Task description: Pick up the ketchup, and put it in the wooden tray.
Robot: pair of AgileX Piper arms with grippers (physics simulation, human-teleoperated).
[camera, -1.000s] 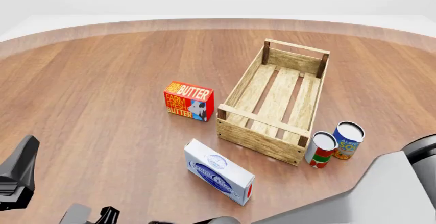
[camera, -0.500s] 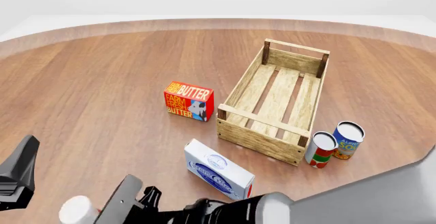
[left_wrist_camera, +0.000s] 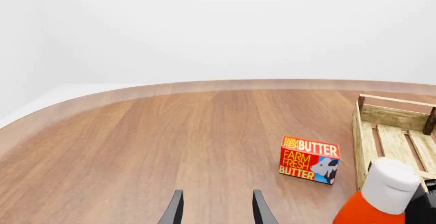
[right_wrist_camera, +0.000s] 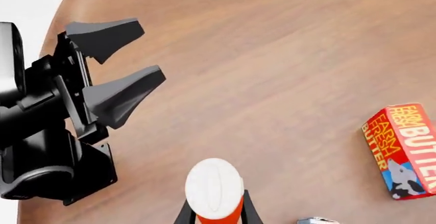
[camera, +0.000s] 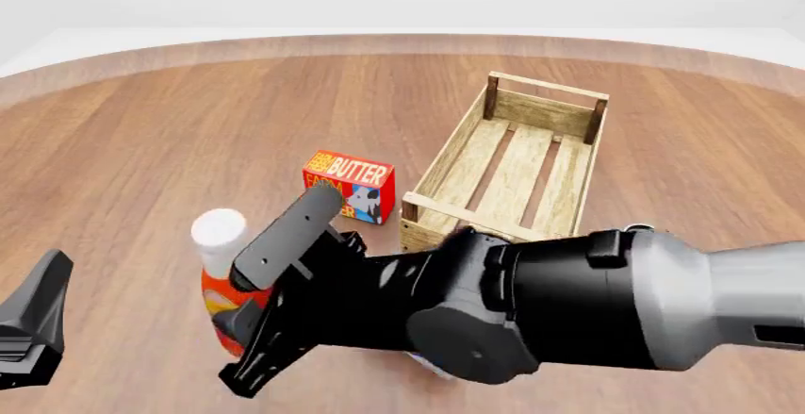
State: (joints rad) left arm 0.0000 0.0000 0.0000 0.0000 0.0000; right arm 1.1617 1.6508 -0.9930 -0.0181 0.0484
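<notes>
The right tool (camera: 258,324) was clamped on the ketchup (camera: 221,277), its two dark fingers (right_wrist_camera: 244,211) pressed against either side of the red-orange body just below the white cap (right_wrist_camera: 214,187). In the front view the bottle stood roughly upright at the near left of the tabletop (camera: 164,140), its cap clear above the tool and its lower body hidden behind the bulky black and grey right arm (camera: 529,306), which reached across the scene from the right; whether the base touched the wood could not be told. The ketchup was well apart from the wooden tray (camera: 516,173), which lay farther back and to the right, its slatted bottom bare where it showed and its near end covered by the arm. The red butter box (camera: 353,183) stood just left of the tray, between it and the bottle, a little farther back than the bottle.

The left tool (right_wrist_camera: 112,68) hung at the near left edge of the tabletop with its fingers (left_wrist_camera: 175,211) spread apart and nothing between them. In the right wrist view it sat near the bottle's cap without touching it. The left wrist view looked over the wood toward the butter box (left_wrist_camera: 310,159) and the tray's end (left_wrist_camera: 388,132), with the ketchup (left_wrist_camera: 381,196) at one side.
</notes>
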